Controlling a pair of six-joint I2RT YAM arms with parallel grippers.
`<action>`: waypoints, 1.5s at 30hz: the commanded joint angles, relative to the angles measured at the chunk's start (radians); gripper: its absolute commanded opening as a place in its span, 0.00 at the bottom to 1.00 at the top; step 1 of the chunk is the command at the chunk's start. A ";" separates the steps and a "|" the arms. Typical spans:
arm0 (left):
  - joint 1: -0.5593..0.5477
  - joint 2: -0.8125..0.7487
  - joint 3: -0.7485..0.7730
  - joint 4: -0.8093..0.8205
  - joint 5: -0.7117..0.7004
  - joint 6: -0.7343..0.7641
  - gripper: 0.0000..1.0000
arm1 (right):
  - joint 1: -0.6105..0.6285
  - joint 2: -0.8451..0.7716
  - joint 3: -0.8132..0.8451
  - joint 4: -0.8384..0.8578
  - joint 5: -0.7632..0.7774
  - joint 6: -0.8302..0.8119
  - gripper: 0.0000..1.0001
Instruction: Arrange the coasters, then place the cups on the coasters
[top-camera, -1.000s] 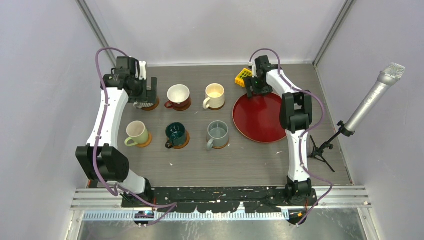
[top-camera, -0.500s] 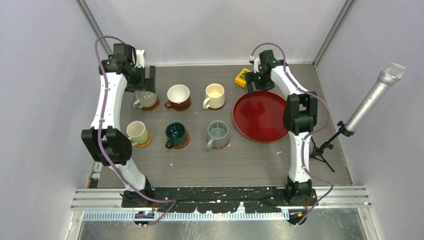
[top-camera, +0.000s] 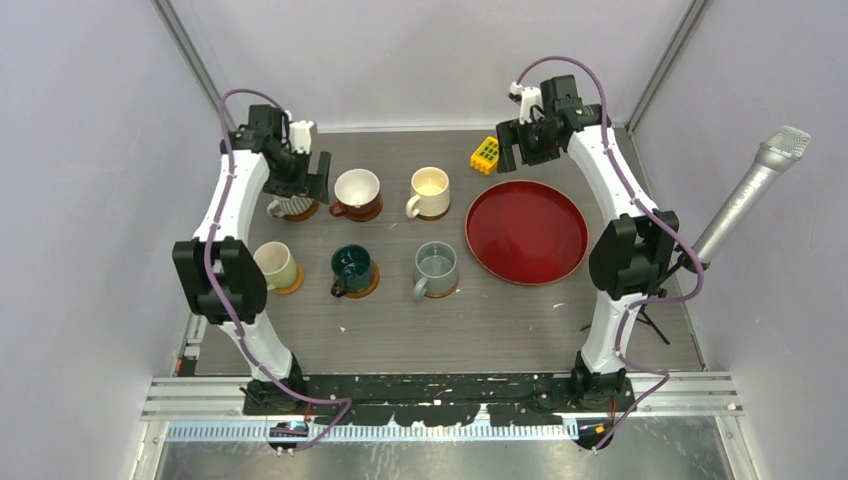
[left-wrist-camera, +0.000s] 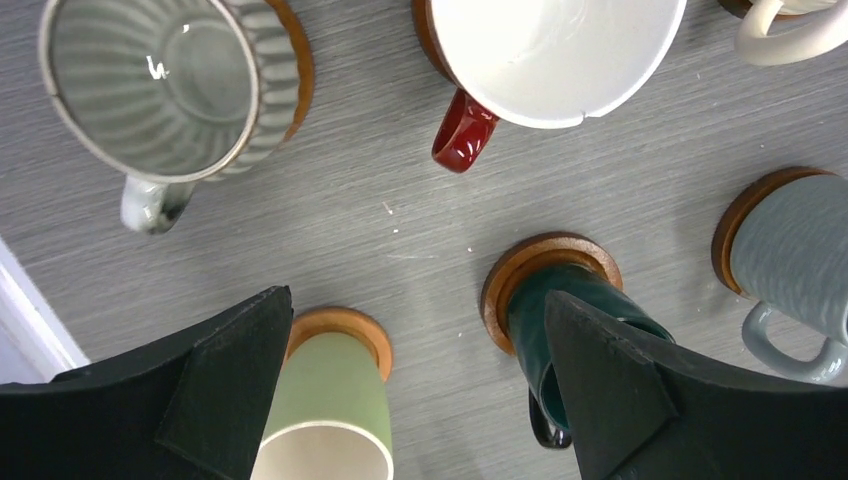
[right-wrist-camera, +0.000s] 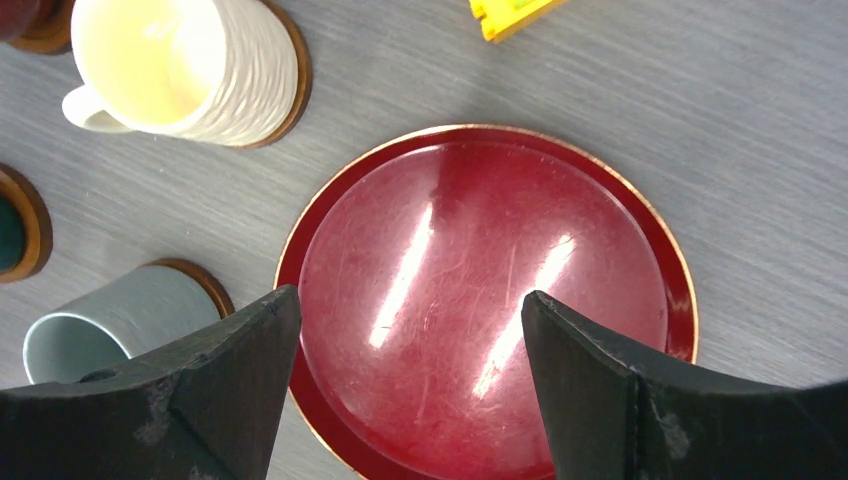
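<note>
Robot lab test cell, as I see it.
My cameras show plain white enclosure walls (top-camera: 430, 50), a metal mounting rail (top-camera: 700, 395) along the grey table (top-camera: 480, 320), and a microphone (top-camera: 750, 195) on a stand (top-camera: 640, 300).

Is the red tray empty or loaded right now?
Empty: the red tray shows only bare glossy surface in top and right wrist views; nothing stands on it.

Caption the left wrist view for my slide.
Open left gripper above the ribbed grey mug, brown mug, green mug and teal mug, each on a wooden coaster.
</note>
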 joint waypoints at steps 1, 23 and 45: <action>-0.037 0.009 -0.048 0.132 0.006 -0.018 0.98 | 0.000 -0.050 -0.045 -0.025 -0.028 -0.004 0.85; -0.106 0.145 -0.086 0.231 -0.010 -0.037 0.86 | 0.000 -0.084 -0.087 -0.030 0.004 -0.026 0.86; -0.112 0.164 -0.095 0.233 0.026 -0.057 0.62 | -0.001 -0.087 -0.092 -0.026 0.010 -0.027 0.86</action>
